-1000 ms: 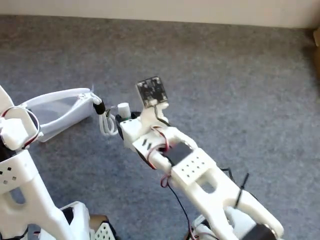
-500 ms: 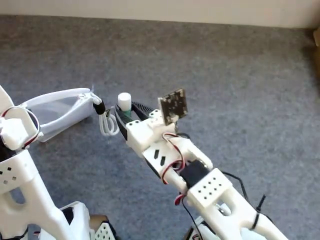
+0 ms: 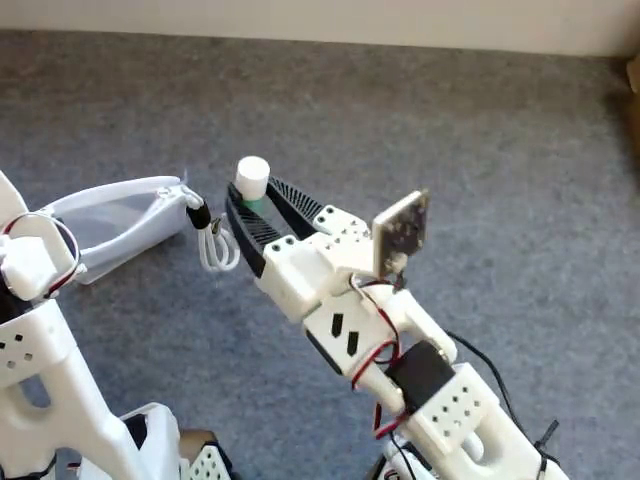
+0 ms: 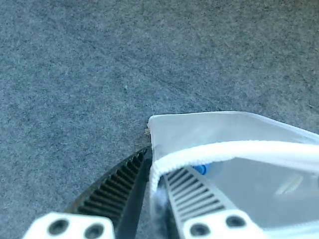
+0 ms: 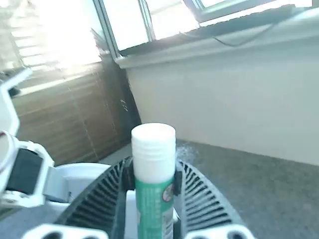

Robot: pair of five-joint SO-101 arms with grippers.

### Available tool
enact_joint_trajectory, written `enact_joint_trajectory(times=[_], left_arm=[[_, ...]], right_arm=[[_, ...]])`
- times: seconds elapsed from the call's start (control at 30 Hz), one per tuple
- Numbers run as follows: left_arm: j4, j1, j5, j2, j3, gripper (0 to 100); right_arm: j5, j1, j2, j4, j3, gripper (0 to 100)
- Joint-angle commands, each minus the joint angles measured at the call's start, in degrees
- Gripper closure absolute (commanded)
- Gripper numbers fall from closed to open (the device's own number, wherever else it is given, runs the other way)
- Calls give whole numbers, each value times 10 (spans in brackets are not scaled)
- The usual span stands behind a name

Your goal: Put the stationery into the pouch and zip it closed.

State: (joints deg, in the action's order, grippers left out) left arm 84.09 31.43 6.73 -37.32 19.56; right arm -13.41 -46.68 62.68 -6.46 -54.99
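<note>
A green glue stick with a white cap (image 3: pixel 252 178) is held just right of the pouch's end, with my right gripper (image 3: pixel 252 193) shut on it. The right wrist view has the glue stick (image 5: pixel 153 164) upright between the black fingers (image 5: pixel 112 191). The translucent white pouch (image 3: pixel 120 220) lies at the left with its mouth gaping. My left gripper (image 4: pixel 155 162) is shut on the pouch's rim (image 4: pixel 219 149). A small blue item (image 4: pixel 199 169) shows through the pouch wall.
Grey carpet covers the floor all round. A black zip end (image 3: pixel 198 213) and a white cord loop (image 3: pixel 215 250) hang off the pouch beside the glue stick. The left arm's white body (image 3: pixel 35 320) fills the lower left corner.
The right arm has turned its wrist and raised the glue stick, which now stands higher and farther back beside the pouch's end. The left arm and the pouch have stayed put.
</note>
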Motion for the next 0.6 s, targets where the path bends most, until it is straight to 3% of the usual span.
enact_joint_trajectory(times=[0.0, 0.3, 0.57], left_arm=[[-4, -14, -4, 1, 15, 993], [-4, -14, -4, 1, 15, 993], [-4, -14, -4, 1, 15, 993]], right_arm=[[-2, -40, 26, 17, 90, 994], [-2, -87, -26, 17, 261, 994], [-2, -89, -41, 17, 292, 994]])
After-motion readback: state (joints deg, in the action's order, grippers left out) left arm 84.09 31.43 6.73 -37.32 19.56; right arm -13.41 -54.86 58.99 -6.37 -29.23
